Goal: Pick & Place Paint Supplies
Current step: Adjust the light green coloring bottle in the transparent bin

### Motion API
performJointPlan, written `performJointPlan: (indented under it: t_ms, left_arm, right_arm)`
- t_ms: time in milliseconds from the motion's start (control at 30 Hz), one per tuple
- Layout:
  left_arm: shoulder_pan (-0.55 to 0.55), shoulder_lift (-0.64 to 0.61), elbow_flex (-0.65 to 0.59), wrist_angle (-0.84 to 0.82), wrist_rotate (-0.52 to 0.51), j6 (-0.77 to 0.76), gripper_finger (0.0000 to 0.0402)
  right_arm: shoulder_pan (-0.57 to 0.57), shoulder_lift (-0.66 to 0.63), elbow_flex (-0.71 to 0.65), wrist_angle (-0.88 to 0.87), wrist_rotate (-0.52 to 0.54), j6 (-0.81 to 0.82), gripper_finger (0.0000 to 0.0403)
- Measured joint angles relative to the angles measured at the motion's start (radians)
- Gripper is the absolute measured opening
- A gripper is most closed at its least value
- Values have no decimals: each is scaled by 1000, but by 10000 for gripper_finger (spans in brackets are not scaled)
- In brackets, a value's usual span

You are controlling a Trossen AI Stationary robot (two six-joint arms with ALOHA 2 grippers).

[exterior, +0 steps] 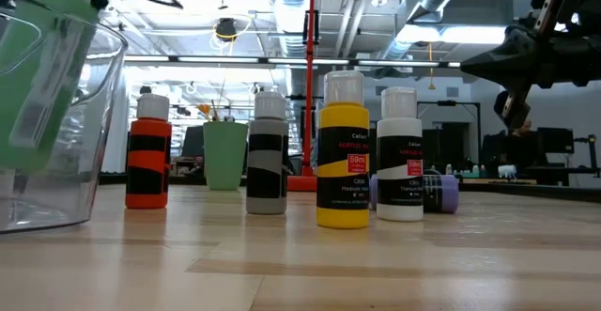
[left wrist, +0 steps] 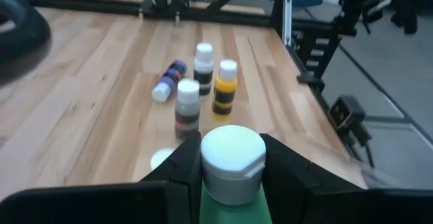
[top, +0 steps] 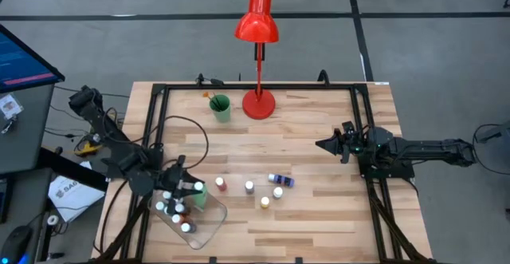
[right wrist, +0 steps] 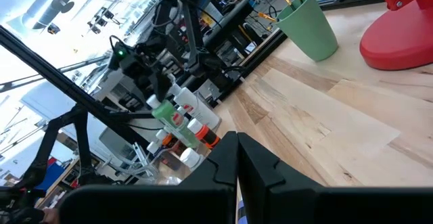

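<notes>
My left gripper point(top: 190, 188) is shut on the large green bottle point(left wrist: 231, 204), which has a white cap, over the clear tray point(top: 209, 224) at the table's near left. Several small bottles stand in the tray. On the table stand an orange bottle point(exterior: 148, 161), a grey one point(exterior: 268, 156), a yellow one point(exterior: 343, 156) and a white one point(exterior: 400, 156). A purple bottle point(top: 280, 180) lies on its side there. A green cup point(top: 220, 107) holds brushes. My right gripper point(top: 327, 145) waits shut at the right, above the table. My left gripper pinches the green bottle between its two fingers at the cap end point(left wrist: 206, 170), one finger point(left wrist: 183, 166) on each side. The bottle hangs across the fingers, its cap pointing up. It hangs tilted above the tray point(exterior: 66, 142); whether it touches the tray cannot be told.
A red desk lamp point(top: 259, 100) stands at the far middle, right of the cup. Black frame rails run along the table's left, far and right edges. Bare wood lies between the loose bottles and my right arm.
</notes>
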Motion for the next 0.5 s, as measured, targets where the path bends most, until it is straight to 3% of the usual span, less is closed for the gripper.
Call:
performJointPlan:
  t_ms: [300,500]
  left_arm:
    - [0,0,-64,57,-1,2,100]
    - [0,-1,-82,78,2,-1,139]
  right_arm:
    - [0,0,0,0,0,0,0]
    - [0,0,0,0,0,0,0]
